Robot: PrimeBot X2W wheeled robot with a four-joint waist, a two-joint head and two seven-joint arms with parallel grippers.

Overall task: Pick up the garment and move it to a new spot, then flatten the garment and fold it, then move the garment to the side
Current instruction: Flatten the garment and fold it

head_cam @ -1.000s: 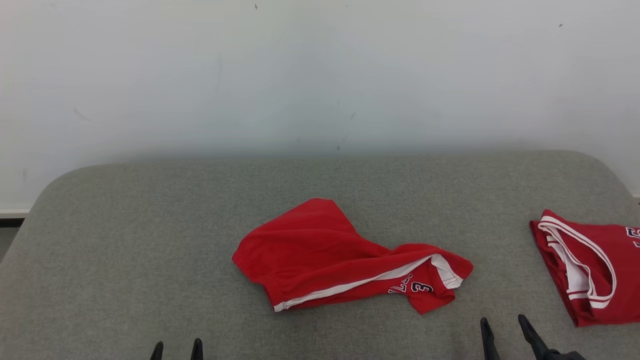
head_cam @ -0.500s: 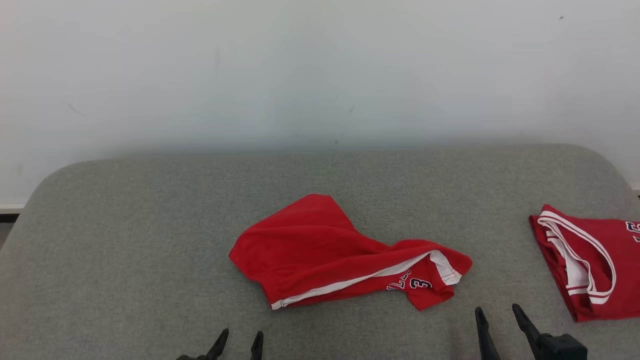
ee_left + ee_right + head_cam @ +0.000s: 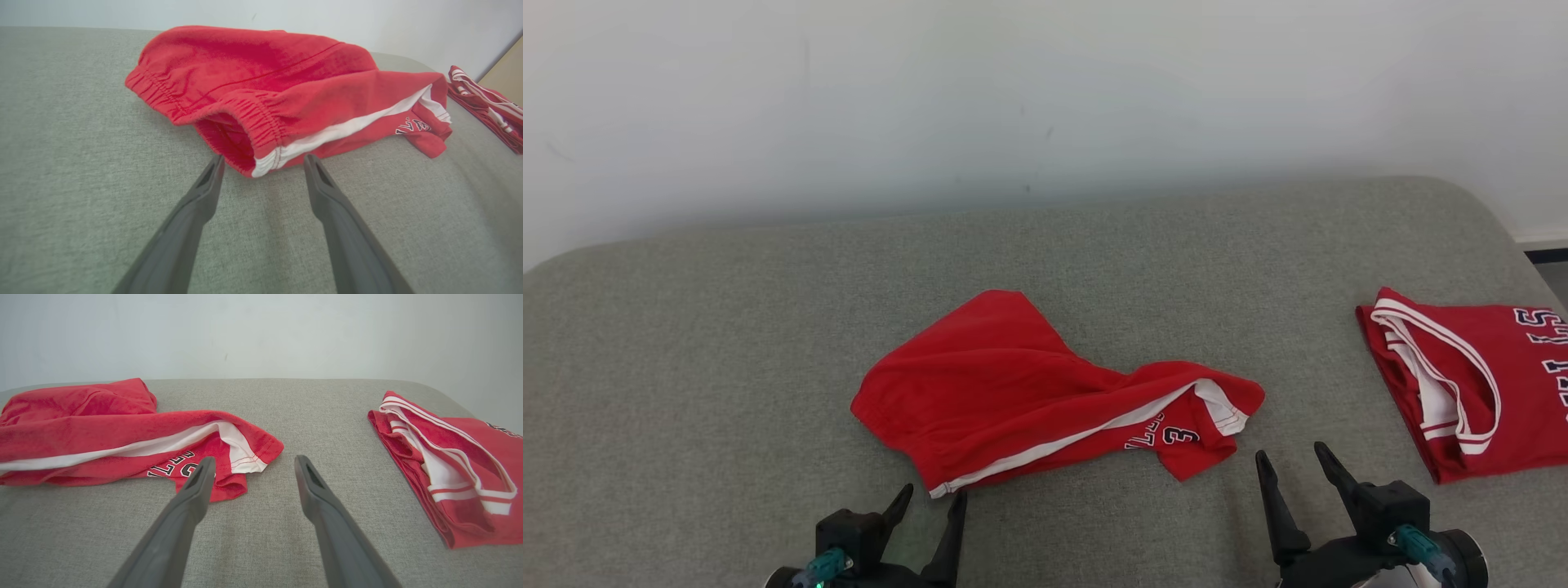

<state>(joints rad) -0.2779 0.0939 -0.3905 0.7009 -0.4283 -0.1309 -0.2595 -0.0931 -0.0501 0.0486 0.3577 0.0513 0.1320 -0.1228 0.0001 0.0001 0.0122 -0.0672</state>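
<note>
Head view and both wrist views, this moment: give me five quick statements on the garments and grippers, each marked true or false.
1. The left gripper stands open at the waistband corner of the red shorts. True.
2. The right gripper is shut on the shorts. False: it is open, holding nothing, close to the printed leg end.
3. A red jersey lies to the robot's right of the shorts, apart from them. True.
4. The shorts are folded flat. False: they lie crumpled, one part turned over.
5. Both garments rest on a wooden table. False: they lie on a grey padded surface.
</note>
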